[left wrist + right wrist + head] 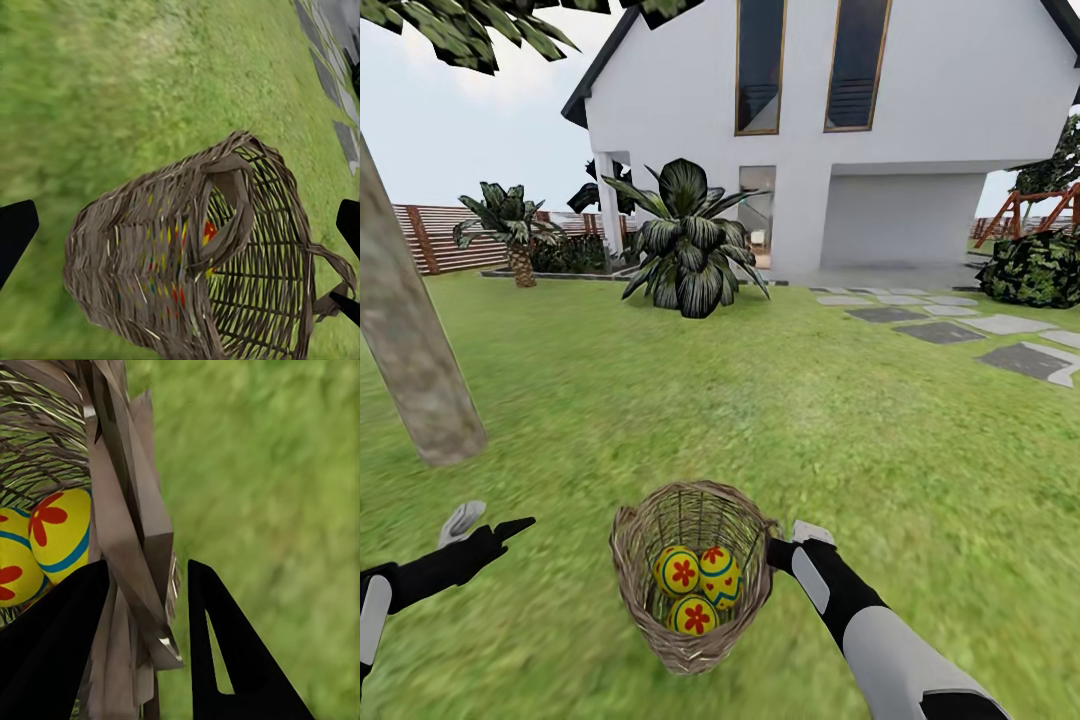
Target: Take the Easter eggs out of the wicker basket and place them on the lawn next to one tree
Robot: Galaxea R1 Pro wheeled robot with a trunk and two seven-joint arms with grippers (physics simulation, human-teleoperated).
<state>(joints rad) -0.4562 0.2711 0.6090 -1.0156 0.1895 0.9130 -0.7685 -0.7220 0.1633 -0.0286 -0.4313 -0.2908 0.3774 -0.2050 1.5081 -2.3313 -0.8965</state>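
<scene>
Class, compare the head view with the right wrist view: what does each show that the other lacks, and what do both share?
Head view alone: the white house, a tree trunk, the stepping stones, the left gripper apart from the basket, and all three Easter eggs.

Right wrist view alone: a close look at the right gripper, its dark fingers straddling the basket's flat handle strap.

Both: the wicker basket, painted eggs inside it, and the lawn.
</scene>
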